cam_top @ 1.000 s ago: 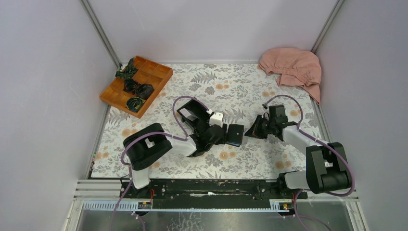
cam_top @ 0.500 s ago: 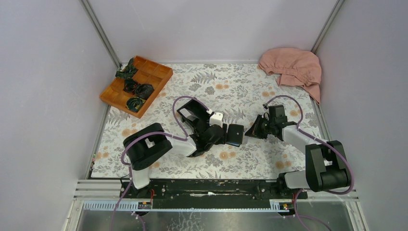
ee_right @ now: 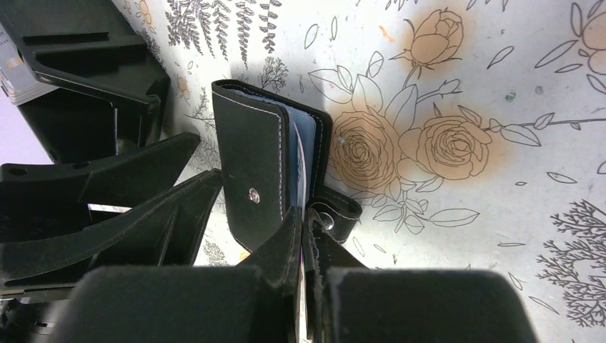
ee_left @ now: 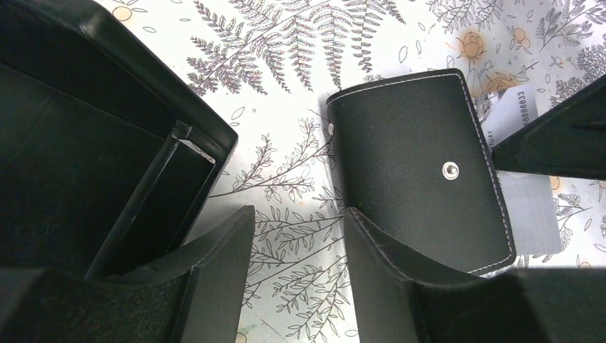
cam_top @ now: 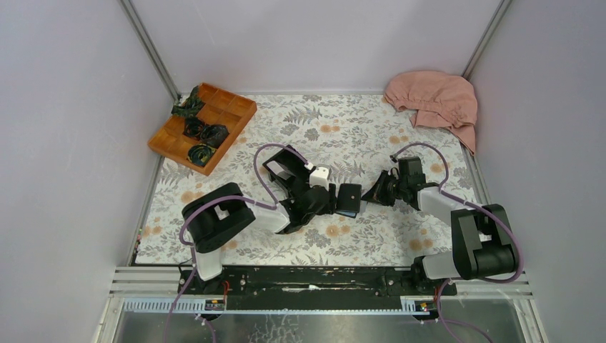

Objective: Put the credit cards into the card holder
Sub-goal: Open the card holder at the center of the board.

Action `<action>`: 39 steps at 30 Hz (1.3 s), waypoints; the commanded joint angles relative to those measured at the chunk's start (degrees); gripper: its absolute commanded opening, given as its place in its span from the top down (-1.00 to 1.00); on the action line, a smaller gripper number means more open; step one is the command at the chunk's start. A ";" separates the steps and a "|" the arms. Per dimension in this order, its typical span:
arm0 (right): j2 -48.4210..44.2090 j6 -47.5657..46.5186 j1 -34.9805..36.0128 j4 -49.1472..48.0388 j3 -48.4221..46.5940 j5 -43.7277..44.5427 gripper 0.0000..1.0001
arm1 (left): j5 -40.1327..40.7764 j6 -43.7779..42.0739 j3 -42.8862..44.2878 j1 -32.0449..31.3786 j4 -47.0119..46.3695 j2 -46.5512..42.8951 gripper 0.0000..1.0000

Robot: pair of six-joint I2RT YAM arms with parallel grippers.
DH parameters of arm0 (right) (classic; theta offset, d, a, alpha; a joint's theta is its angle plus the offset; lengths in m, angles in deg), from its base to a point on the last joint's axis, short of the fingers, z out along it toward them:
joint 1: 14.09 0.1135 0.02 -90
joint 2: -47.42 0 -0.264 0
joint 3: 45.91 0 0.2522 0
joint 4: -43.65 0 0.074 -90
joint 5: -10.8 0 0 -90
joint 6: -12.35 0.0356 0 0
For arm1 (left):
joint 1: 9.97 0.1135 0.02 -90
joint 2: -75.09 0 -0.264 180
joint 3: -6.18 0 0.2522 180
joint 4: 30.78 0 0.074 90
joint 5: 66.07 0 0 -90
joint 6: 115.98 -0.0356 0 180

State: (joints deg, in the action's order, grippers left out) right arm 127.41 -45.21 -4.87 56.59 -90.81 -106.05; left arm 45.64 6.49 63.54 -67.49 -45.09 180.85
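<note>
The left tool stands spread, with bare floral desk between its fingers. Its right-hand finger meets the near corner of the card holder. The right tool is pressed together at the card holder's open edge. A thin pale sliver shows between its fingers, but I cannot tell whether that is a card.

The left wrist view shows the card holder's black cover with its snap stud. It also shows a credit card with printed digits poking out from under the far side, whose digits the right wrist view does not show. The right wrist view gives instead the blue-grey inner pockets and the clasp tab lying loose on the desk.

From above, the card holder lies mid-desk between both tools, and the black box is just beside the left tool. An orange tray and a pink cloth sit well apart at the far corners.
</note>
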 commanded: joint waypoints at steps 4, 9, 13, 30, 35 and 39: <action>1.93 -0.59 0.10 -0.33 0.75 1.27 1.00 | -8.70 4.21 -4.78 -1.80 14.16 4.04 -0.11; -1.17 -2.45 0.08 3.68 1.48 3.98 1.00 | -8.01 5.48 -5.87 -3.00 15.26 3.17 -0.11; -3.20 -2.29 0.06 4.34 3.55 5.32 1.00 | -7.67 6.17 -5.91 -3.95 15.79 3.30 -0.11; -10.43 -2.28 0.10 9.90 4.20 11.71 1.00 | -6.44 6.98 -6.86 -4.83 16.39 2.66 -0.11; -8.38 -1.78 0.11 8.14 4.44 10.15 1.00 | -6.75 6.97 -6.36 -4.88 16.34 3.18 -0.11; -5.82 -0.23 0.10 4.31 5.89 8.28 1.00 | -6.92 7.17 -6.28 -5.01 16.43 3.43 -0.11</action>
State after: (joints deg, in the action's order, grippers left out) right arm 118.55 -45.12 -4.87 60.90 -86.79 -99.74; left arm 45.31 11.89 61.00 -71.11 -45.90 179.12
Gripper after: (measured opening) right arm 0.018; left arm 0.554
